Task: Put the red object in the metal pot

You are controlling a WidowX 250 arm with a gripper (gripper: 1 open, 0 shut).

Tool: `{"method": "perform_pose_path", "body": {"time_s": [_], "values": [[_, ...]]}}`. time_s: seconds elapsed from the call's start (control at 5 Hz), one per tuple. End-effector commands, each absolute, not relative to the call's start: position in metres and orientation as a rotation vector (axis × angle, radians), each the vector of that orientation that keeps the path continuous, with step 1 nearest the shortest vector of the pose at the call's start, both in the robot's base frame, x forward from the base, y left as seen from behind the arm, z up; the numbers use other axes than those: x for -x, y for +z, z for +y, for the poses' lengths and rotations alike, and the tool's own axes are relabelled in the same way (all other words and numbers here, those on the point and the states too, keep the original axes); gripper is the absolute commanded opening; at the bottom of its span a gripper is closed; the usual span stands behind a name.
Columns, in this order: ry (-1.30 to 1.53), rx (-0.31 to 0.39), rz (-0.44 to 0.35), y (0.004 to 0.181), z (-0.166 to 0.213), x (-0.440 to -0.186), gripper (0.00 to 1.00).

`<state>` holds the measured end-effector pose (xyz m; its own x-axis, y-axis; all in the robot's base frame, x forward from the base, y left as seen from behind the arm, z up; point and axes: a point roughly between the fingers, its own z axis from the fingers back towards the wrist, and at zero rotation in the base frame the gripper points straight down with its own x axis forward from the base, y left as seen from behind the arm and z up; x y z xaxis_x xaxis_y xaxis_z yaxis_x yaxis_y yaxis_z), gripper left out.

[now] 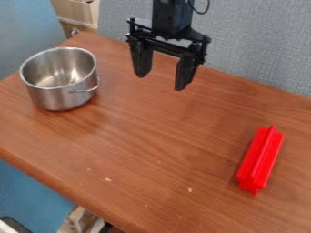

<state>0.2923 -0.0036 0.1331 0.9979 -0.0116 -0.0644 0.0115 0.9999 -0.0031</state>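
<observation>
the open gripper (163,75) hangs above the wooden table (152,150), between the metal pot (58,80) and the red object (260,159).

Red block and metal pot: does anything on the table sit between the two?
Nothing visible does. Only bare tabletop lies between the red block and the metal pot; the open gripper hangs over the far side.

One round, shiny silver steel pot (60,80) sits at upper left of the frame; one elongated, bright red plastic block (260,159) lies at lower right.
</observation>
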Motion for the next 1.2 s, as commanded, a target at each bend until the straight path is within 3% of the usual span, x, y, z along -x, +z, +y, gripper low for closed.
{"method": "perform_pose_path", "body": {"time_s": [0.0,0.6,1.0], "values": [[-0.025,0.005,0.097,0.121,-0.016,-0.288,1.0],[-0.199,-0.025,0.068,0.093,-0.125,-0.28,1.0],[-0.255,-0.038,0.085,0.065,-0.156,-0.277,1.0]]}}
